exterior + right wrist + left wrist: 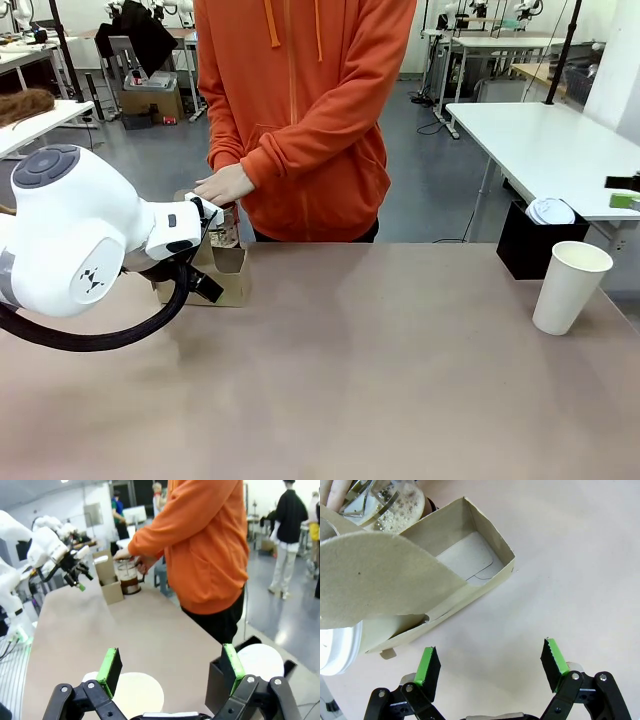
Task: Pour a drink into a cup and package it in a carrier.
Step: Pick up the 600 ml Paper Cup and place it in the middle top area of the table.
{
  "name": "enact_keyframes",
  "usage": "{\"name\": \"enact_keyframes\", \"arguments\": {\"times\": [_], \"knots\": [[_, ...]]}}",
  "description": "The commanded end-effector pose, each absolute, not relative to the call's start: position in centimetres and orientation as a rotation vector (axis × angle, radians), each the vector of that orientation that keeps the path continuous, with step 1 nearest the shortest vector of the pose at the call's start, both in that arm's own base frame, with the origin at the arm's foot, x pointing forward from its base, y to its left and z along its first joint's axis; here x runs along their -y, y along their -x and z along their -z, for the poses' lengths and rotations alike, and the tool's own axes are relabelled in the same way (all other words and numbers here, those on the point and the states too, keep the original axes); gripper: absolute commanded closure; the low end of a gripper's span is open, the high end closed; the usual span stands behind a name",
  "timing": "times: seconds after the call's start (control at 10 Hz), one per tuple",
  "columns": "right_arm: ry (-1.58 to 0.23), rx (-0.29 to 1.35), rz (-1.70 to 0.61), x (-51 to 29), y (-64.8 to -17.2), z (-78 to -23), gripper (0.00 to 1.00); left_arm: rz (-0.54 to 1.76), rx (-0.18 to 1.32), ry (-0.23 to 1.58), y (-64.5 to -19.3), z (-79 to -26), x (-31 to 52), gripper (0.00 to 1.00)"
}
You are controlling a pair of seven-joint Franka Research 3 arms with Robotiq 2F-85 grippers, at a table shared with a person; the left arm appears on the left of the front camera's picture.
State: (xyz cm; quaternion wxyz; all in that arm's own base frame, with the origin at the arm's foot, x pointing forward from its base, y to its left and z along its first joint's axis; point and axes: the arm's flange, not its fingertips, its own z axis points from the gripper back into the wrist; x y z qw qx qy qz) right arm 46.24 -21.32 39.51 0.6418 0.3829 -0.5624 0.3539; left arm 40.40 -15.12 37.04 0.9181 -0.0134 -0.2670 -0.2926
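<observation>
The brown cardboard carrier [485,582] lies just ahead of my left gripper [490,662], which is open and empty; one pocket gapes open and the handle panel [380,580] rises at the left. In the front view the carrier [228,285] stands at the far left beside my left gripper [210,248]. A person's hand [225,185] rests on a glass pitcher [129,577] holding the amber-brown drink [131,586] behind the carrier [111,580]. The tall white cup [570,285] stands at the far right, its rim [140,692] under my open right gripper [170,665].
A black box [528,240] with white lids [551,210] stands behind the tall cup. A white round rim [335,650] shows at the left wrist view's left edge. The person in an orange hoodie [310,110] stands at the far edge.
</observation>
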Motion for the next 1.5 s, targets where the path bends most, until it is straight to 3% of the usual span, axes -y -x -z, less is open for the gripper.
{"name": "enact_keyframes", "arguments": {"times": [0.0, 0.8, 1.4], "knots": [[-0.887, 1.435, -0.838, 22.6, -44.4, -36.8, 0.00, 0.602, 0.549, 0.029, -40.4, -37.1, 15.1, 0.00], [-0.920, 1.399, -0.919, 23.1, -42.4, -27.2, 0.00, 0.602, 0.549, 0.029, -40.4, -37.1, 15.1, 0.00], [-0.929, 1.344, -0.894, 20.1, -42.8, -24.8, 0.00, 0.602, 0.549, 0.029, -40.4, -37.1, 15.1, 0.00]]}}
